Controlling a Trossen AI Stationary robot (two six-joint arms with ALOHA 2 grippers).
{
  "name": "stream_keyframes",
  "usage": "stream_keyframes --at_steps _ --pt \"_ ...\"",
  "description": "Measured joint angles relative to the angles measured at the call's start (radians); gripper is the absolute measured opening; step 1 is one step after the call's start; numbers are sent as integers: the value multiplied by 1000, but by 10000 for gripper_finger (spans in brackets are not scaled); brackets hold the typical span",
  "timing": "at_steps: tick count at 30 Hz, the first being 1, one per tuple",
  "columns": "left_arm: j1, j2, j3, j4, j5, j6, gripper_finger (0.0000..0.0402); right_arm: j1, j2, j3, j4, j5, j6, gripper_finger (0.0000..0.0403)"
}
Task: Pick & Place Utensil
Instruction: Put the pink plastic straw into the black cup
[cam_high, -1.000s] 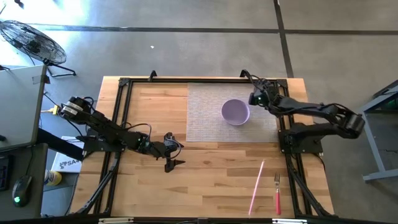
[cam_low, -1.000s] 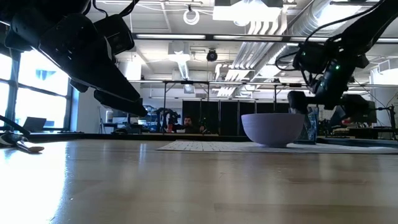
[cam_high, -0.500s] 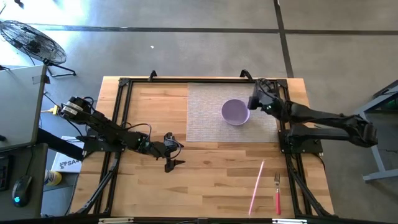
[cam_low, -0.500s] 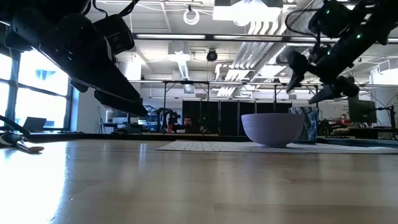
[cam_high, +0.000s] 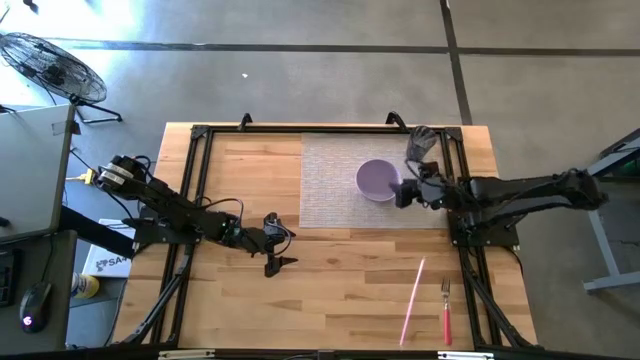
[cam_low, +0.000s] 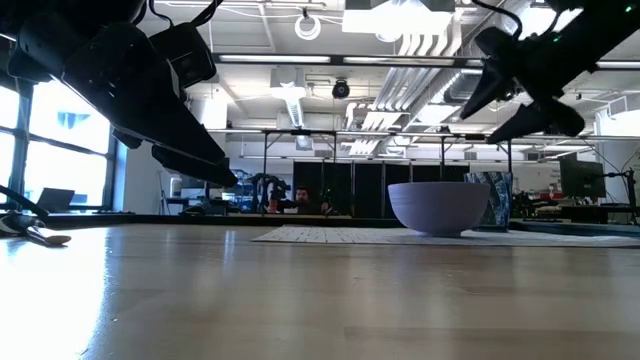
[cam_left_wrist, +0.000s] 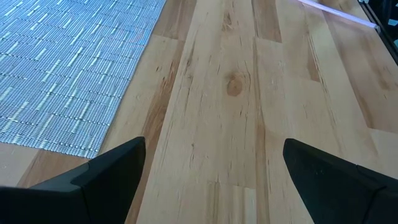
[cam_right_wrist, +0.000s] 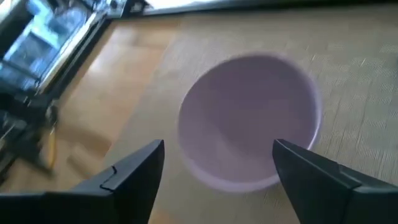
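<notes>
A lilac bowl (cam_high: 378, 180) stands on a grey woven mat (cam_high: 330, 190); it also shows in the low view (cam_low: 438, 207) and fills the right wrist view (cam_right_wrist: 249, 127). A thin pink stick (cam_high: 413, 288) and a red-handled fork (cam_high: 446, 312) lie on the bare wood near the table's near right corner. My right gripper (cam_high: 402, 190) hangs open in the air just right of the bowl, raised above its rim (cam_low: 520, 85) (cam_right_wrist: 217, 180). My left gripper (cam_high: 284, 242) is open over bare wood at the table's middle (cam_left_wrist: 214, 180), touching nothing.
Black frame rails (cam_high: 195, 200) run along the table's left, far and right sides. The mat's corner (cam_left_wrist: 62, 74) lies just ahead of the left gripper, and the pink stick's tip (cam_left_wrist: 336, 12) shows farther off. Bare wood lies between the mat and the utensils.
My right gripper has swung from the far right side of the bowl toward the table's near edge, along the bowl's right side, and has risen higher above the mat. The bowl, the stick and the fork have stayed in place.
</notes>
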Motion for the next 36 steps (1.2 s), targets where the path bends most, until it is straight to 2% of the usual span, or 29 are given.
stream_keyframes --at_steps 4,7,13,17,20,25,36 --pt "0 0 0 0 0 0 376 117 62 81 -175 -37 158 264" --pt "0 0 0 0 0 0 376 186 161 153 -282 -130 296 242" --pt "0 0 0 0 1 0 376 295 441 284 -441 -463 545 210" --pt "0 0 0 0 1 -1 376 350 606 338 -492 -701 645 200" --pt "0 0 0 0 1 -1 376 379 688 348 -488 -815 682 199" --pt "0 0 0 0 1 -1 376 399 744 312 -451 -918 692 199" --pt "0 0 0 0 3 -1 376 387 730 126 -163 -943 741 199"
